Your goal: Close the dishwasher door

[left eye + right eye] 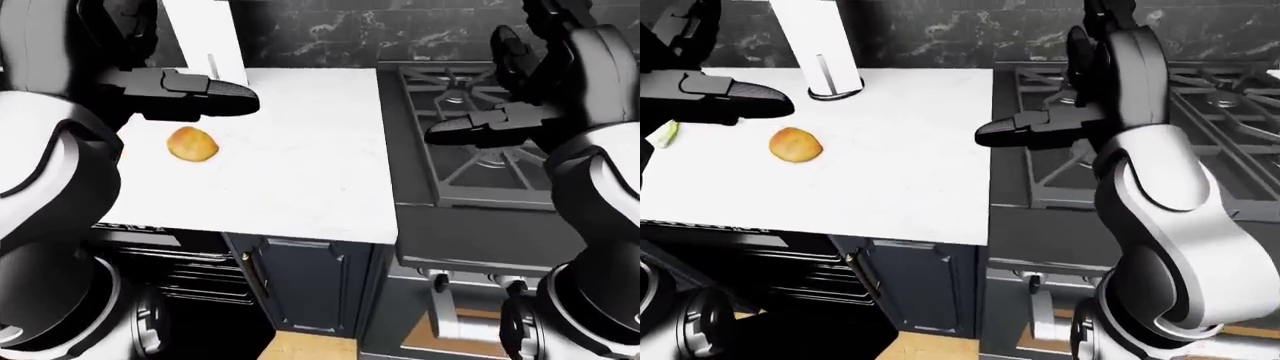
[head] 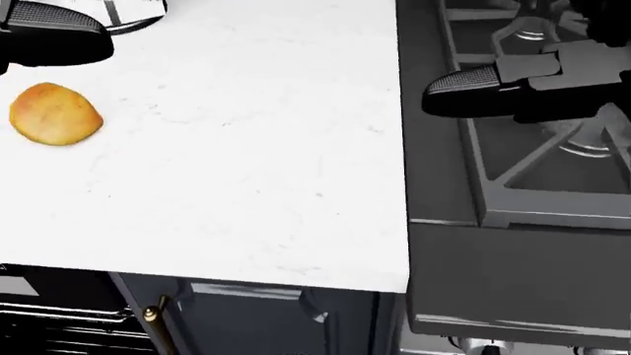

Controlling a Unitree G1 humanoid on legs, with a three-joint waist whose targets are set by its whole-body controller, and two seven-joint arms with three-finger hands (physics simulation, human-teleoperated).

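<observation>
Landmark: the white worktop (image 1: 290,172) filled the middle of every view, so everything below was placed from it.
Dishwasher: the opening and its wire racks (image 1: 205,277) showed dark under the worktop's lower left edge, left of the blue cabinet door (image 1: 310,289); the dishwasher door itself was hanging open, its dark panel showing below the racks.
Left hand (image 1: 205,97): hovered above the worktop's upper left part, fingers (image 1: 235,97) lying straight and together, holding nothing.
Right hand (image 1: 1025,131): hung just off the worktop's right edge, over the stove grates (image 1: 1200,97), fingers flat and together, empty.
Other things: an orange fruit (image 1: 795,144) and a paper-towel stand (image 1: 830,52) sat on the worktop's left part.
Step in hand: getting down to the door.
How to do it well: bend and face left of the cabinet door, get the left hand under the door's edge, and lift steadily, keeping both arms clear of the worktop.
</observation>
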